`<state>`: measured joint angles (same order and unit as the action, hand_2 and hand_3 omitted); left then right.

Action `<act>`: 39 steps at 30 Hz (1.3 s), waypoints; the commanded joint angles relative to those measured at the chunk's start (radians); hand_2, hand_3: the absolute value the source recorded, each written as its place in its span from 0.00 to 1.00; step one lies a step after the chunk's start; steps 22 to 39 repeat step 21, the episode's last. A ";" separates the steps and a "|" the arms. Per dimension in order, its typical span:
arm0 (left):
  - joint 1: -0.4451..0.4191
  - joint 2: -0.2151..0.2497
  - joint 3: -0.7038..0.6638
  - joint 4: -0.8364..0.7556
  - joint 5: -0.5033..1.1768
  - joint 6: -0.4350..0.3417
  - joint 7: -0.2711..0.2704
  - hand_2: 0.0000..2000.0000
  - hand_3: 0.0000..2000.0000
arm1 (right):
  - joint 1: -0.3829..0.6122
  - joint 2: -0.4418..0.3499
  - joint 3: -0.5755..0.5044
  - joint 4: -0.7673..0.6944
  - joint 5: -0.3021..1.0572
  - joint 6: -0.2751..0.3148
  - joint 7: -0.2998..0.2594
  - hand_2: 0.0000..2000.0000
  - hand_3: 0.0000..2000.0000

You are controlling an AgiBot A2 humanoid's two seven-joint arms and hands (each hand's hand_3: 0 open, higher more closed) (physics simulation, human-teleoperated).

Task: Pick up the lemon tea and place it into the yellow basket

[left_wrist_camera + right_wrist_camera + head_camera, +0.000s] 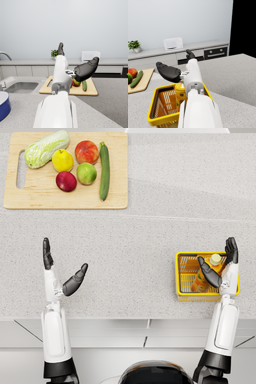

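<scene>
Over the basket: the right hand hangs spread wide, thumb and fingers well apart, holding nothing; whether any finger brushes the bottle cap cannot be told.
Lemon tea: the lemon tea bottle sits inside the yellow basket, directly beneath the right hand's palm, standing roughly upright.
Right wrist view: the lemon tea shows its yellow cap and label just under the thumb; the forearm covers one side of the bottle and the near corner of the yellow basket.
Left hand: the left hand is open over bare counter, fingers straight, thumb swung far out, nothing in it, well apart from the basket.
Beyond the left hand: a cutting board carrying a cabbage, cucumber and several round fruits.
Left wrist view: the left hand hides most of the fruit on the board.
Writing: the bottle's label carries a dark mark too small to read.
</scene>
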<state>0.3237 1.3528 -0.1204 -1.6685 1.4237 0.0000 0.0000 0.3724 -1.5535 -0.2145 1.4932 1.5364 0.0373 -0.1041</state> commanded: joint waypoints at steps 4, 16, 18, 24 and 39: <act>0.201 -0.058 -0.023 0.048 0.000 0.000 0.000 0.00 0.00 | 0.121 0.056 0.021 0.188 0.000 -0.027 0.077 0.00 0.00; 0.215 -0.041 -0.068 0.112 0.000 0.000 0.000 0.00 0.00 | 0.103 0.052 -0.002 0.158 0.000 -0.037 0.104 0.00 0.00; 0.216 -0.041 -0.069 0.114 0.000 0.000 0.000 0.00 0.00 | 0.102 0.052 -0.002 0.157 0.000 -0.037 0.104 0.00 0.00; 0.217 -0.041 -0.069 0.116 0.000 0.000 0.000 0.00 0.00 | 0.102 0.052 -0.001 0.156 0.000 -0.037 0.104 0.00 0.00; 0.217 -0.041 -0.069 0.116 0.000 0.000 0.000 0.00 0.00 | 0.102 0.052 -0.001 0.156 0.000 -0.037 0.104 0.00 0.00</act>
